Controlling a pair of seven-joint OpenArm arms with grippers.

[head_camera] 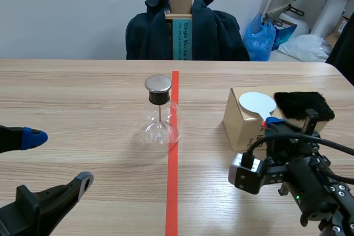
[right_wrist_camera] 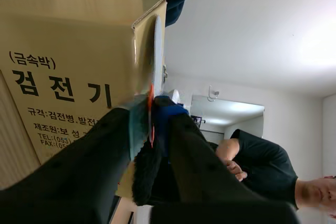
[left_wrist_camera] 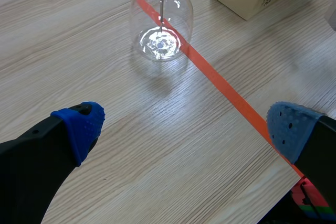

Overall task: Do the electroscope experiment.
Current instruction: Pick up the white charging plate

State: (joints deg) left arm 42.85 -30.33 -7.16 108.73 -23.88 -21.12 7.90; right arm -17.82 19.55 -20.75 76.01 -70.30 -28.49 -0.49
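Right wrist view shows right tool [right_wrist_camera: 151,120] pinching the paddle [head_camera: 257,103] (left tool [left_wrist_camera: 184,127] gapes empty).

Both arms I was driving were matte black. The left gripper [left_wrist_camera: 184,129] had thick black fingers capped with blue dotted pads [left_wrist_camera: 79,127]. The right arm [head_camera: 312,189] wore a silver-grey camera block [head_camera: 243,174], thin black cables [head_camera: 332,145] looped above it, and a tiny green light [head_camera: 297,197]. The right gripper [right_wrist_camera: 152,119] showed one blue pad [right_wrist_camera: 167,116] and one grey-green pad [right_wrist_camera: 137,121].
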